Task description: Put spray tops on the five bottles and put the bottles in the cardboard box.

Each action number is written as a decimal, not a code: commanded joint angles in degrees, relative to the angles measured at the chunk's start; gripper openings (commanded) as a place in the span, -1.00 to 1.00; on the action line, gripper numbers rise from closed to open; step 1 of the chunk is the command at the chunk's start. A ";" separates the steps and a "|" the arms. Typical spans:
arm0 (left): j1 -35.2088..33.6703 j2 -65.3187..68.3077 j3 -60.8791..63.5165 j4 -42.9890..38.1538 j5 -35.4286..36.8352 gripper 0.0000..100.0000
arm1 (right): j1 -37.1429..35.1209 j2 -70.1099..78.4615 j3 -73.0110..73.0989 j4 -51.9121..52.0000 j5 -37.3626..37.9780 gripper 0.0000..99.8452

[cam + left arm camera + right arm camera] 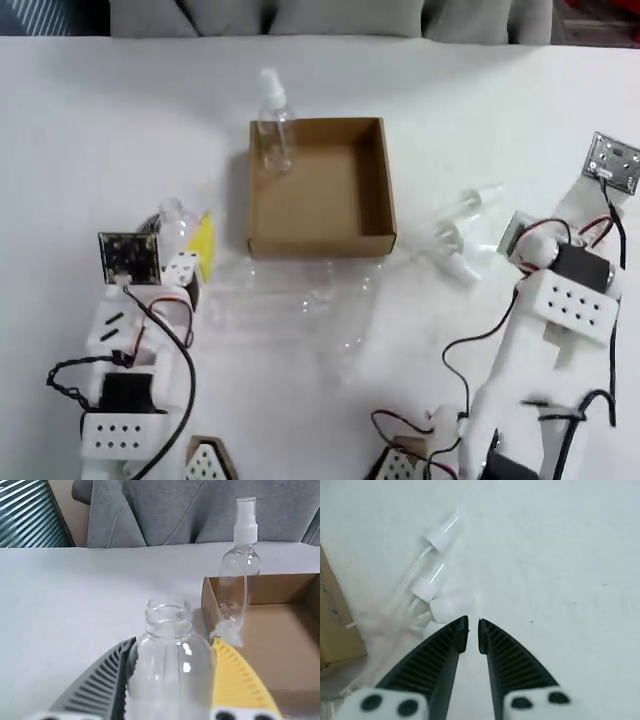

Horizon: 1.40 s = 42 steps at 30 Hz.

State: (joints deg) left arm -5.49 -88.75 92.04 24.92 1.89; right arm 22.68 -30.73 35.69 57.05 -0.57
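My left gripper (170, 682) is shut on a clear open-necked bottle (170, 665), held upright between its grey and yellow fingers left of the cardboard box (320, 185). A bottle with a white spray top (272, 128) stands in the box's far left corner, and it rises behind the box wall as the capped bottle (240, 570). Loose white spray tops (434, 587) lie on the table right of the box. My right gripper (472, 630) hovers just beside them, shut but for a thin slit, with nothing between its fingers.
Several clear uncapped bottles (295, 295) lie on the white table in front of the box, between the two arms. The right arm (560, 300) stands at the table's right side. Grey upholstery (200, 510) runs behind the far edge.
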 commanded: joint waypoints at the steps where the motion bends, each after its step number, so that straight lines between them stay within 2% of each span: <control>1: -0.40 -1.01 -0.35 -2.02 0.00 -0.96 | -1.98 1.80 -2.99 -5.41 -5.54 -0.96; 4: -0.40 -1.01 -0.35 -2.02 0.00 -0.96 | -4.09 4.97 -3.87 -8.57 -13.10 -0.96; 7: -0.40 -1.01 0.09 -1.93 0.00 -0.96 | -6.46 9.63 -6.42 -8.75 -14.42 -0.96; 11: -0.13 -1.01 0.35 -1.93 0.00 -0.96 | -6.64 17.10 -10.55 -9.01 -20.31 -0.96; 16: -0.04 -1.01 0.35 -2.02 0.00 -0.96 | -6.81 27.21 -18.90 -9.01 -24.53 -0.80; 22: 0.04 -1.01 0.53 -2.02 0.00 -0.96 | -6.81 39.43 -30.42 -8.84 -28.75 -0.84; 27: 0.04 -1.01 0.53 -2.02 0.00 -0.96 | -8.31 50.15 -40.88 -6.99 -29.63 -0.84; 34: 0.04 -1.01 0.53 -2.02 0.00 -0.96 | -8.40 62.02 -57.76 2.07 -29.71 -0.84; 38: 0.04 -1.01 0.53 -2.02 0.00 -0.96 | -9.19 68.44 -65.23 5.85 -29.71 -0.73; 42: 0.04 -1.01 0.62 -2.02 0.00 -0.96 | -9.27 73.71 -72.09 8.75 -29.71 -0.72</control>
State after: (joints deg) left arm -5.49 -88.75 93.10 24.92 1.89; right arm 14.15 42.07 -29.80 63.65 -29.85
